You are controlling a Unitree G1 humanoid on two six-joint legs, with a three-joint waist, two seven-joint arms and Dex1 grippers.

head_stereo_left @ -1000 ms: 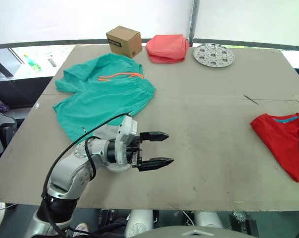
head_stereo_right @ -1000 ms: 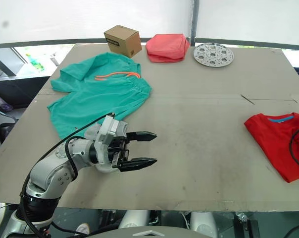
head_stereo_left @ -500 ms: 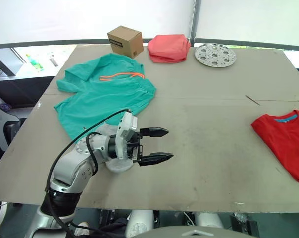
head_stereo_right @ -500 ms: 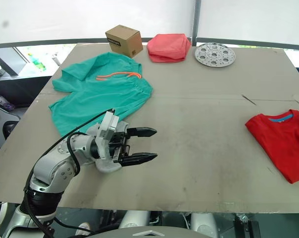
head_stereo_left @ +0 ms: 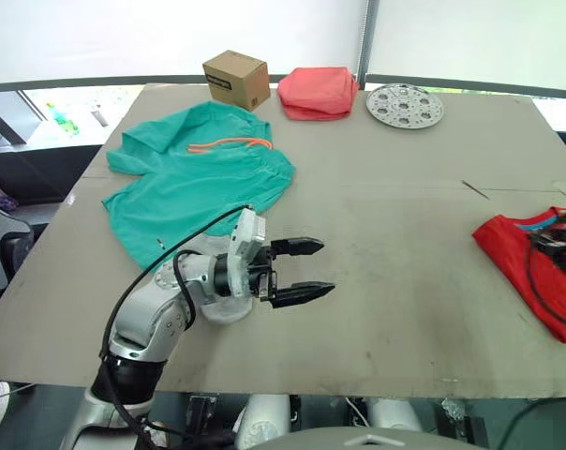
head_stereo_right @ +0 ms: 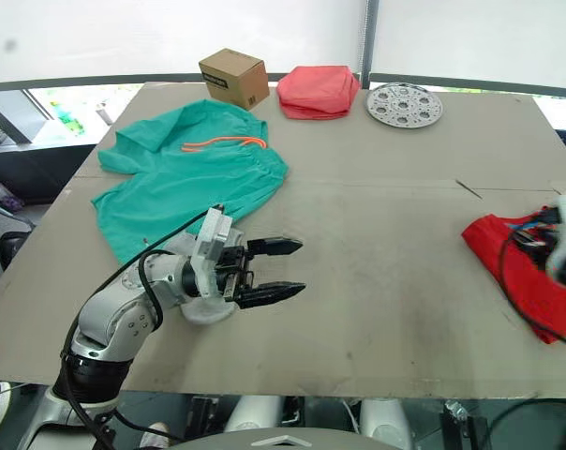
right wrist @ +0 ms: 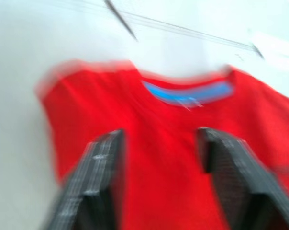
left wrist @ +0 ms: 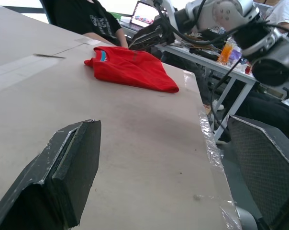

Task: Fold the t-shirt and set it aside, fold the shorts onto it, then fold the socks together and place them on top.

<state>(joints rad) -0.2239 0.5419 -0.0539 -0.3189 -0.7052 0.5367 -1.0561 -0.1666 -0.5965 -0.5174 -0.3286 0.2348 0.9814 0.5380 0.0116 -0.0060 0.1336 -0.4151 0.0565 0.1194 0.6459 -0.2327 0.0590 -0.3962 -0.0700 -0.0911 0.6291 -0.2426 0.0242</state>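
**Right edge: red shirt folded, right gripper over it, shorts untouched**

At the table's right edge lies the t-shirt, folded into a compact red block, blue neckline trim facing the far side. Part of it runs out past the view's right border, so how close it sits to the table edge can't be read from the head views; the left wrist view shows it near the edge with a strip of bare table outside it.

Right gripper hangs over the shirt just below the collar, fingers partly open, nothing between them. Contact with the fabric: can't tell.

Left gripper is near the front-left of the table, pointing toward the middle, fingers parted, nothing held. It sits just off the near hem of the shorts.

Shorts lie spread flat, far-left to mid-left, orange drawstring up; their left hem is close to the table's left edge.

Far edge holds a cardboard box, a folded salmon-pink cloth and a round metal plate, well apart from the shirt.

Centre of the table, between shorts and shirt, is a wide bare stretch.
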